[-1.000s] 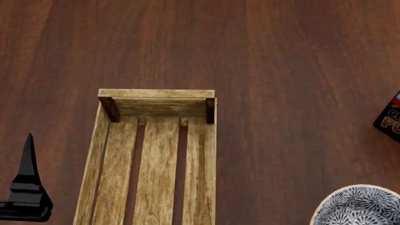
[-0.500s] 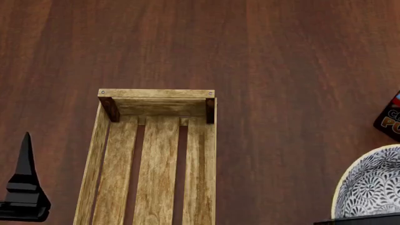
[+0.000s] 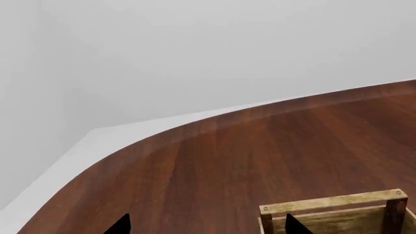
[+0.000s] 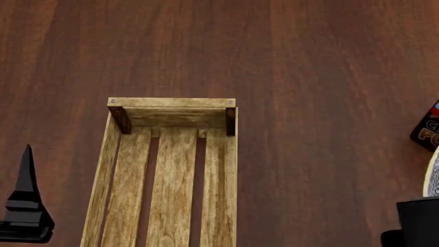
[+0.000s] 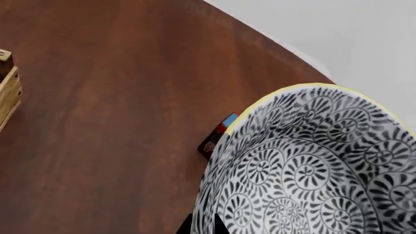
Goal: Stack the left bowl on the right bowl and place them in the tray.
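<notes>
The tray (image 4: 171, 105), a long crate of light wood with dark corner posts, lies in the middle of the head view with nothing in it. A bowl (image 5: 312, 170) with a black-and-white swirl pattern and a yellow rim hangs tilted above the table. My right gripper (image 5: 206, 228) is shut on its wall, one fingertip on each side. In the head view only a sliver of the bowl's rim (image 4: 432, 175) shows at the right edge. No other bowl is in view. My left gripper (image 3: 206, 226) is open beside the tray's left side, holding nothing.
A dark red-and-blue printed box (image 4: 428, 128) lies on the table at the right edge, just beyond the bowl; it also peeks out behind the bowl (image 5: 221, 131). The dark wooden table (image 4: 309, 62) ends in a curved far edge (image 3: 215, 114).
The bowl has been carried up and to the right, almost out of the head view, and the right arm's black body now shows at the bottom right. The left gripper has barely moved.
</notes>
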Robot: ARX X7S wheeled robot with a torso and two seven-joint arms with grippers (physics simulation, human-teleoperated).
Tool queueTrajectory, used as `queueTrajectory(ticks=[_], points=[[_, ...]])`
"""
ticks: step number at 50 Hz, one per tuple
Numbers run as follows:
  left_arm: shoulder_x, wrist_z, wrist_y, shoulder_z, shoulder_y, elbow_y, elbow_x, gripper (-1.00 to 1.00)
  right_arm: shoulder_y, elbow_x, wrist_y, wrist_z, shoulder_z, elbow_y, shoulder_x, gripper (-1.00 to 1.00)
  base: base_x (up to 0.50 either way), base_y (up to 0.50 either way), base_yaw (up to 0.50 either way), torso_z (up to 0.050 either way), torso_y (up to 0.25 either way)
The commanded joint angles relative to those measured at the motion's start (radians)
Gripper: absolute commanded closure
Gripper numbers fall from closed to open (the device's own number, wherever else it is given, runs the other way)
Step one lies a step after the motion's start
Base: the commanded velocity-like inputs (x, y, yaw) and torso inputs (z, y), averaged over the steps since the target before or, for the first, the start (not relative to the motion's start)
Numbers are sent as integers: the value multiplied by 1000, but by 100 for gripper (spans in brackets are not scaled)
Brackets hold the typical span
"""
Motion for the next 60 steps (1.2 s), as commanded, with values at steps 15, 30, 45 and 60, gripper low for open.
queueTrajectory(ticks=[15,30,45,60], points=[[-10,-10,-12,0,-4,5,-8,-100,-100,4,31,-68,242,86,188,100,0,0,0,0,0],[-17,-17,-13,-5,0,14,-12,-100,-197,-33,75,-179,424,168,236,100,0,0,0,0,0],[-28,-22,-24,-46,4,43,-39,-100,-163,-209,34,-314,338,285,309,100,0,0,0,0,0],[-33,-15,9,-66,14,15,-47,-100,-205,-319,-1,-383,322,380,304,100,0,0,0,0,0]])
